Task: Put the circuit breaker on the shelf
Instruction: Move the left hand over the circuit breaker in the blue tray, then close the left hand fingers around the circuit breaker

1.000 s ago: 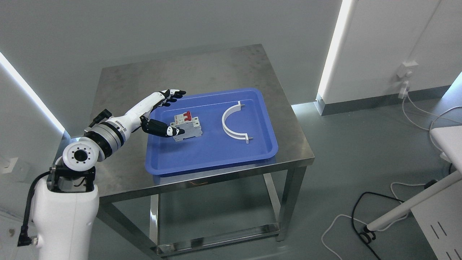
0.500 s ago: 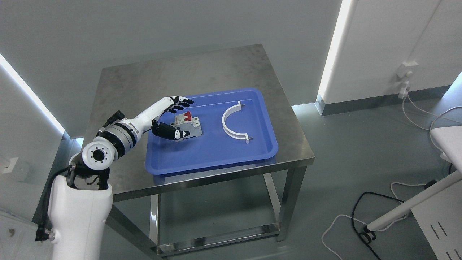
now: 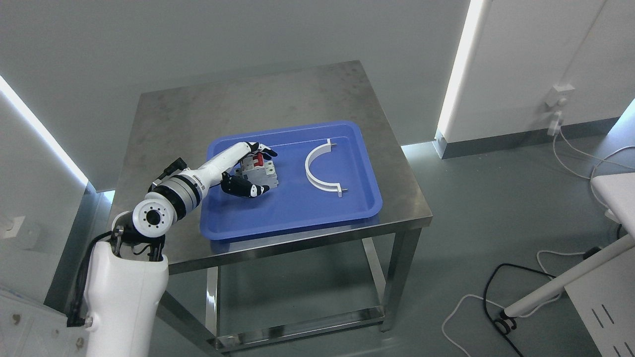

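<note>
**Left hand closing in on the breaker, not lifted yet**

Left hand (image 3: 250,171) is wrapping around the circuit breaker (image 3: 259,171) right now, so figured I'd post an update. A second ago my thumb was just touching its near side and my fingers were sitting just beyond its far side. Now I'm reaching further in: thumb (image 3: 246,189) is lying along the near edge of the breaker and my fingers (image 3: 262,149) are curling over its far side, by the red switches. So I'm bracketing it, but I honestly can't tell if I'm squeezing yet or just cupping it.

It's sitting in the left half of the blue tray (image 3: 297,218), apparently flat on the tray floor. Further along, the white curved bracket (image 3: 317,173) is lying well apart from it, so nothing's crowding me.

Beyond that it's only the steel table (image 3: 278,94). I'm not seeing any shelf from here, so I'm guessing there's a carry coming once the grip is solid.
</note>
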`<state>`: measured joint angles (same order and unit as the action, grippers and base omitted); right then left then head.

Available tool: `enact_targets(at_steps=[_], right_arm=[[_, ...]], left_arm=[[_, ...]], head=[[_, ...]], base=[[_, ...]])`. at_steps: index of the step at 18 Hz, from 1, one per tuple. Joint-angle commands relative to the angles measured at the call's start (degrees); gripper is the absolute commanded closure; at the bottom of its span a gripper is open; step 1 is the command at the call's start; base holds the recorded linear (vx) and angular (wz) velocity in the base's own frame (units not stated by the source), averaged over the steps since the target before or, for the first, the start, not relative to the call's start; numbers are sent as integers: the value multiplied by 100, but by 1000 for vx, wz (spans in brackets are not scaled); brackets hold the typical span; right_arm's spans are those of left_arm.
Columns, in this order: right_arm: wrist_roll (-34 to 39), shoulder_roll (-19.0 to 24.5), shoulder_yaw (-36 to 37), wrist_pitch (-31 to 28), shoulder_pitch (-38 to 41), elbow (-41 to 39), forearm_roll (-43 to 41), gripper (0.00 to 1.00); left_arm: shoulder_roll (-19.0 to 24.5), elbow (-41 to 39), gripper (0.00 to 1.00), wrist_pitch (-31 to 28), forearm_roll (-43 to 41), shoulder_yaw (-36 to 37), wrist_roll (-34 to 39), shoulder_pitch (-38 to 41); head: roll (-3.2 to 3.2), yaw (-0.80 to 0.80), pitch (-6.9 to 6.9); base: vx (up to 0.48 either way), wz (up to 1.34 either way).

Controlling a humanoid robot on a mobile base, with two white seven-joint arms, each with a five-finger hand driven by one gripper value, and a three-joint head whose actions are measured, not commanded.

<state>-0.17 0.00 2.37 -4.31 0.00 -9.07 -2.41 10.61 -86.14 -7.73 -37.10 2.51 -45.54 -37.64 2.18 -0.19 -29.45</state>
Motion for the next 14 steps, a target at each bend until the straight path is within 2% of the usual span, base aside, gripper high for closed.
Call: enact_targets(at_steps=[1, 6, 8, 9, 11, 12, 14], right_arm=[[-1, -100, 0, 158, 97, 1, 3, 0], [-1, -100, 0, 158, 97, 1, 3, 0], [-1, -100, 0, 158, 97, 1, 3, 0], [-1, -100, 0, 158, 97, 1, 3, 0], [-1, -100, 0, 158, 97, -7, 3, 0], [-1, -100, 0, 158, 97, -8, 3, 0], [-1, -100, 0, 158, 97, 1, 3, 0]], left_arm=[[-165, 571, 61, 447, -61, -338, -7, 3], [-235, 739, 75, 922, -61, -524, -7, 47], [-244, 809, 77, 1053, -61, -603, -7, 47], [-253, 853, 69, 1063, -61, -594, 2, 64], [-235, 871, 36, 1028, -104, -533, 2, 73], [-235, 871, 32, 1028, -235, -533, 2, 125], [-244, 871, 32, 1028, -324, -585, 2, 134]], head=[[0, 0, 0], [0, 0, 0], [0, 0, 0], [0, 0, 0], [0, 0, 0], [0, 0, 0], [0, 0, 0]], base=[[0, 0], [0, 0], [0, 0], [0, 0], [0, 0], [0, 0], [0, 0]])
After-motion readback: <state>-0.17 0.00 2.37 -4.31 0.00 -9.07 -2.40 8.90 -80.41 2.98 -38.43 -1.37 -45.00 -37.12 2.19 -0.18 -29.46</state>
